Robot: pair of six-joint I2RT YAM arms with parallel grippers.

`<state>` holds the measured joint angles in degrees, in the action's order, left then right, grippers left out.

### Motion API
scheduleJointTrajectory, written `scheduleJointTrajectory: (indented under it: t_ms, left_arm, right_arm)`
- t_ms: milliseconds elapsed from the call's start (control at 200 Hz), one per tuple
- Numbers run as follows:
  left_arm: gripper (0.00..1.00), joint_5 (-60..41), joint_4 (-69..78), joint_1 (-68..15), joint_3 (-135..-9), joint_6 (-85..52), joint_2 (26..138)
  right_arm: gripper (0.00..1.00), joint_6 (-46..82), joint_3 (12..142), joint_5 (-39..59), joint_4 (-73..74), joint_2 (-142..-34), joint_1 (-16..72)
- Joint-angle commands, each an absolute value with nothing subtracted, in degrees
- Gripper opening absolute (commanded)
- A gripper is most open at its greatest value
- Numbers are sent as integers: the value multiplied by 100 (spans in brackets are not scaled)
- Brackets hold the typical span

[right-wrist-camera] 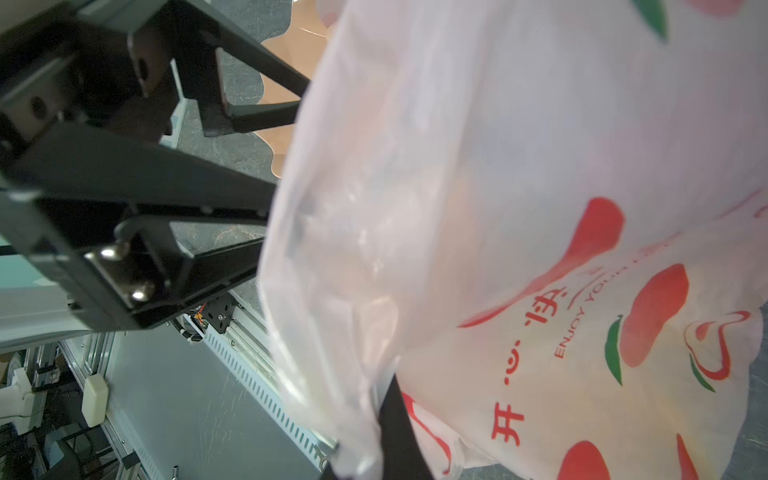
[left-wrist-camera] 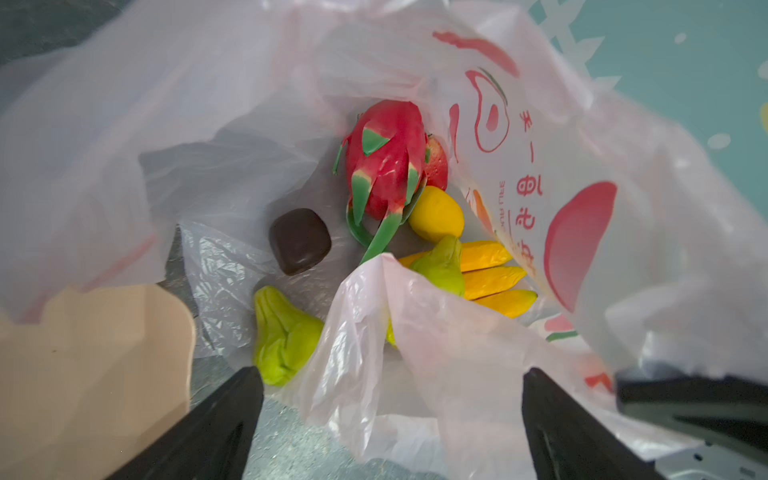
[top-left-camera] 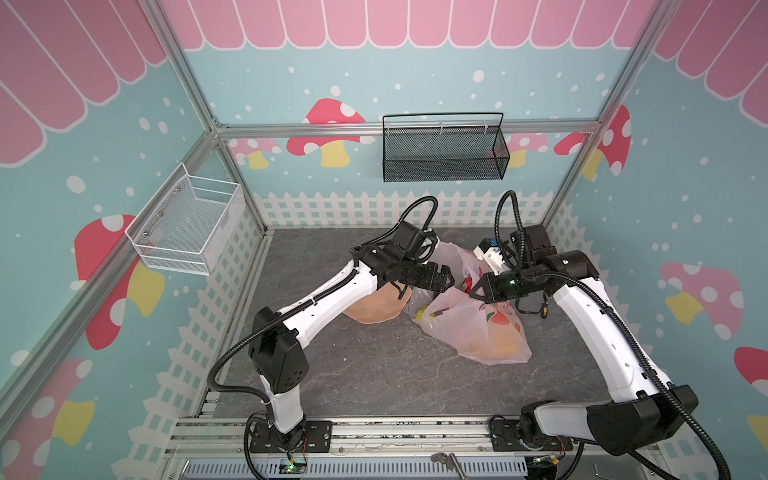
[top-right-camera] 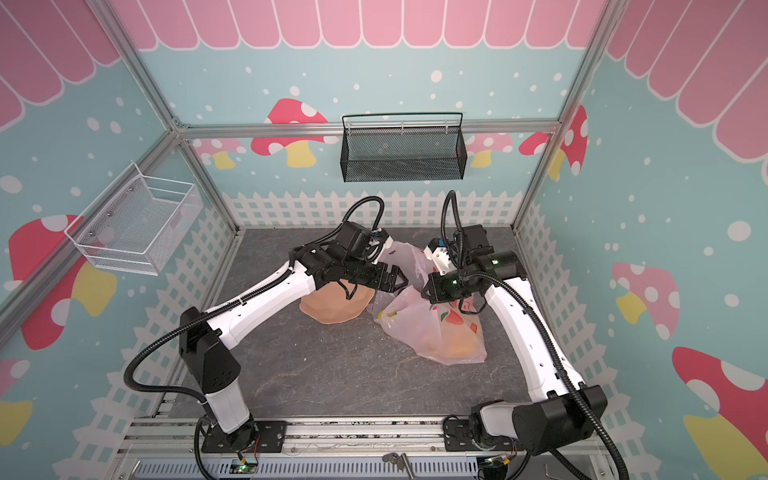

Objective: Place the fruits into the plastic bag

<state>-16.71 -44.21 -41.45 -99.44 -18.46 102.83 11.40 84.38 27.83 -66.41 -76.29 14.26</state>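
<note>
Centrally, the left gripper (top-left-camera: 448,283) hangs released at the mouth of the plastic bag (top-left-camera: 478,328), with the fruits (left-wrist-camera: 386,158) lying inside straight ahead of it. The right gripper (top-left-camera: 473,291), clenched on the bag's rim, holds it up.

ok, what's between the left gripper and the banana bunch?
A loose fold of the plastic bag lies between the open left gripper and the banana bunch, covering part of the bunch; seen in the left wrist view.
</note>
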Motion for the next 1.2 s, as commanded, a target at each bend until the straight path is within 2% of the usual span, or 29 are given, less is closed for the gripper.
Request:
scheduleJointTrajectory:
  t_ms: [0,130,315,505,720,820,865,946,1036,1091,1196]
  left_arm:
    - [98,-1276,-4809,-3943,-9686,-766,9791]
    - [98,-526,-4634,-3898,-9504,90,9583]
    - [99,-164,-4061,-3800,-9421,1181,9718]
    - [99,-256,-3513,-3731,-9453,2095,10069]
    - [97,-458,-3449,-3648,-10161,2197,10842]
    - [93,-742,-3366,-3648,-10364,2196,11124]
    - [85,-773,-3373,-3640,-10452,2181,11249]
    - [45,-713,-3392,-3643,-10536,2085,11372]
    - [10,-747,-3402,-3648,-10497,1942,11304]
    - [0,-729,-3404,-3667,-10432,1835,11193]
    - [0,-845,-3406,-3715,-10224,1680,10950]
  right_arm:
    - [0,1060,8562,2742,-6794,-7609,1447]
    - [0,1055,8573,2725,-6814,-7611,1442]
    - [0,1072,8609,2716,-6859,-7629,1441]
    - [0,1085,8642,2740,-6927,-7626,1446]
    - [0,1024,8521,2724,-7020,-7524,1441]
    - [0,1059,8404,2705,-7059,-7444,1441]
    - [0,1089,8371,2682,-7063,-7410,1441]
    - [0,1133,8301,2629,-7081,-7328,1441]
    - [0,1201,8166,2552,-7108,-7233,1445]
    - [0,1254,8022,2499,-7104,-7148,1443]
    - [0,1393,7756,2365,-7102,-6964,1441]
